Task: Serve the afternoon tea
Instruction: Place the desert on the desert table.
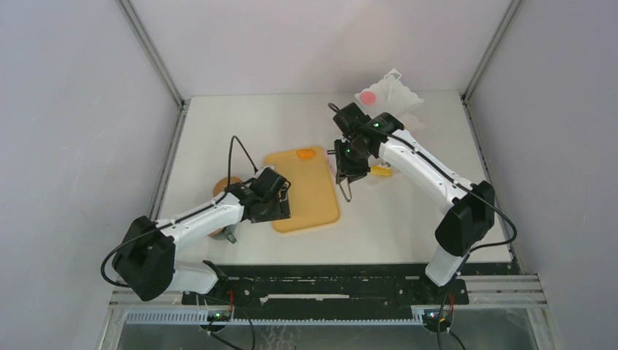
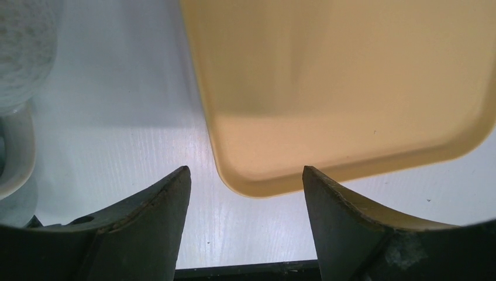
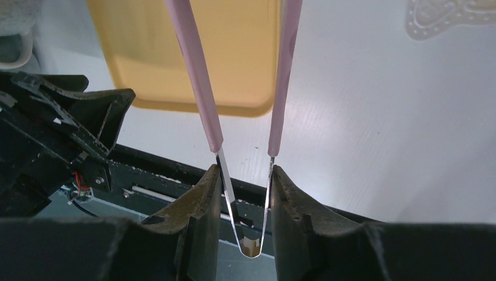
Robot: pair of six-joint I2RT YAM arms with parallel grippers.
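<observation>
An orange tart [image 1: 306, 154] lies at the far end of the flat tan board [image 1: 310, 197]. A yellow wedge [image 1: 380, 171] lies on the table to the right of the board, next to my right gripper [image 1: 345, 173]. A pink round [image 1: 369, 96] sits in a white holder [image 1: 397, 89] at the back. A cork coaster [image 1: 221, 187] and part of a mug [image 1: 227, 235] show beside my left arm. My left gripper [image 2: 245, 175] is open and empty over the board's near left corner [image 2: 257, 175]. My right gripper [image 3: 244, 175] is shut on the thin pink tongs [image 3: 202, 88].
The mug's handle [image 2: 14, 149] is at the left edge of the left wrist view. The left arm [image 3: 52, 129] is close by on the left in the right wrist view. A white embossed piece [image 3: 447, 17] lies at the far right. Frame posts stand at the back corners.
</observation>
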